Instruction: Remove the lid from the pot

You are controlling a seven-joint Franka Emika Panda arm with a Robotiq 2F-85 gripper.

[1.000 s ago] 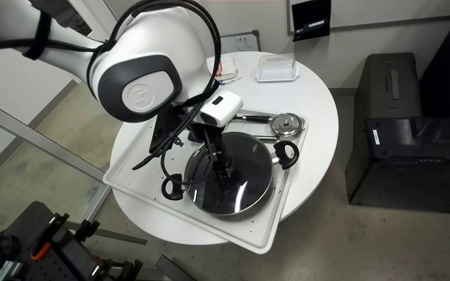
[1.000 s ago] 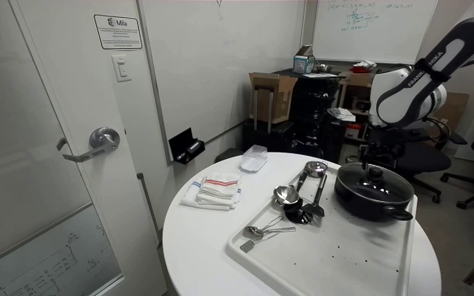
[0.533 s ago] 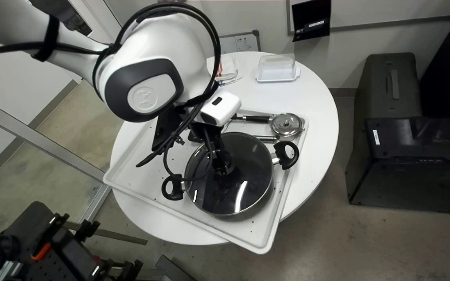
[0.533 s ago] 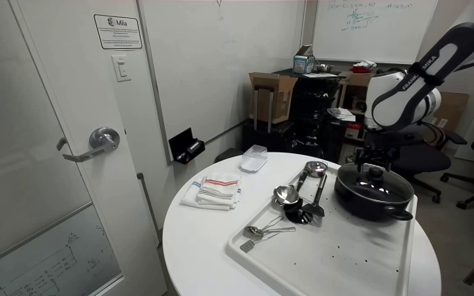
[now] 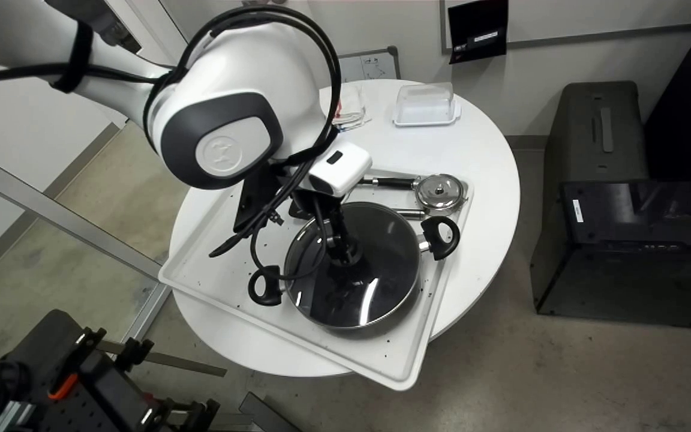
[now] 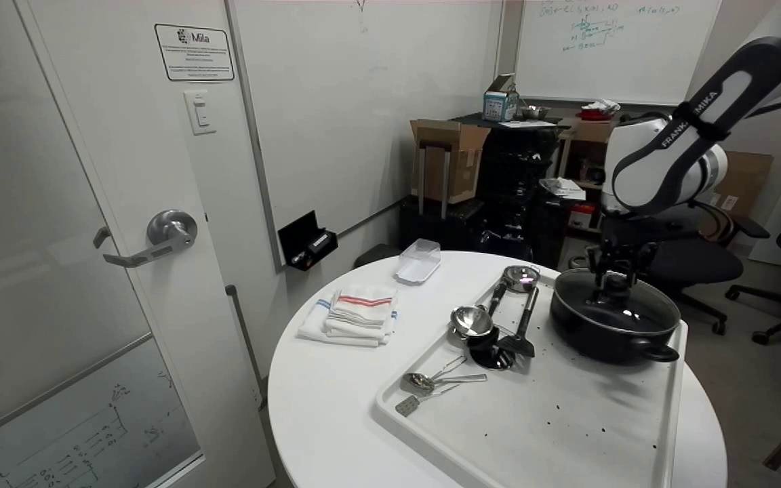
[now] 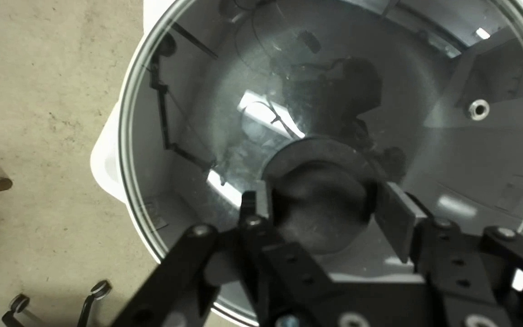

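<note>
Exterior view: 1 round table (image 6: 333,400), whiteboard (image 6: 617,68) beyond

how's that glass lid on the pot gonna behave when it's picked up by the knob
The lid should be stiff, ringed by a metal rim. Its see-through look suggests glass, so it's probably fragile if knocked. With one round knob at the centre, it would likely lift fairly level but might swivel in a loose grip.

Glass lid (image 6: 626,313) sits flat on the black pot (image 6: 601,342), over by the right table edge (image 6: 699,420) in an exterior view.
</note>
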